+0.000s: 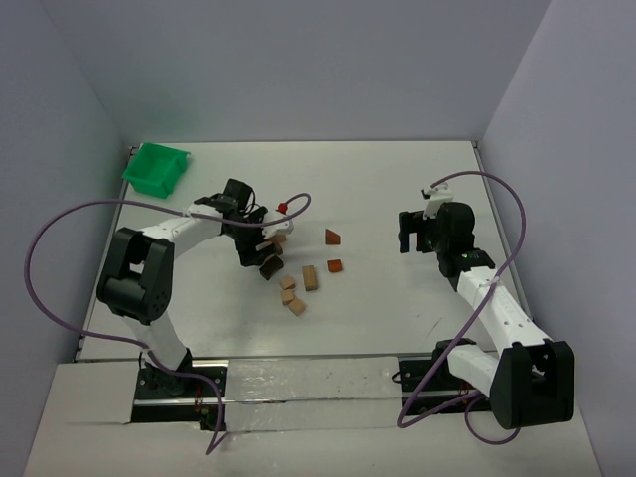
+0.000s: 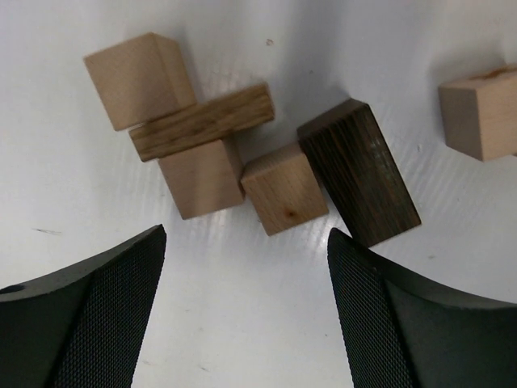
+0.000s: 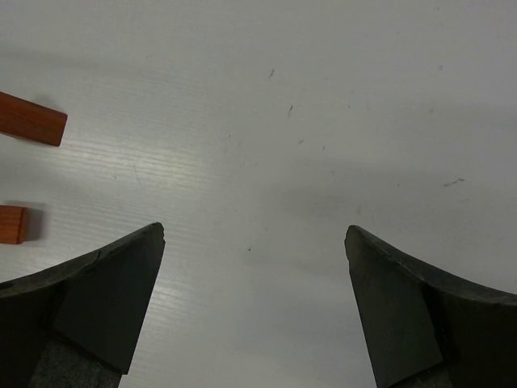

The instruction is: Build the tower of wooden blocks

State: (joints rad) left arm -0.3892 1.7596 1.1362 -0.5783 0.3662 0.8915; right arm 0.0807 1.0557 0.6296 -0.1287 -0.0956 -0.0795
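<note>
The wood blocks lie loose on the white table [image 1: 397, 318]; no upright tower is in view. In the left wrist view an oak-coloured bar [image 2: 202, 123] lies across two tan blocks [image 2: 139, 79] [image 2: 202, 176]. Beside them are a tan cube [image 2: 284, 188], a dark brown cuboid [image 2: 359, 171] and another tan cube [image 2: 481, 111]. My left gripper [image 2: 246, 235] [image 1: 256, 253] hovers open just short of this cluster, holding nothing. A reddish wedge [image 1: 332, 237] and a reddish cube [image 1: 335, 265] sit further right. My right gripper [image 3: 254, 230] [image 1: 412, 238] is open over bare table, with two reddish blocks [image 3: 31, 118] [image 3: 12, 224] at its left.
A green plastic bin [image 1: 156, 168] stands at the back left corner. More tan blocks [image 1: 297, 307] [image 1: 311, 277] lie just in front of the cluster. Purple cables [image 1: 60, 288] loop beside both arms. White walls enclose the table on three sides.
</note>
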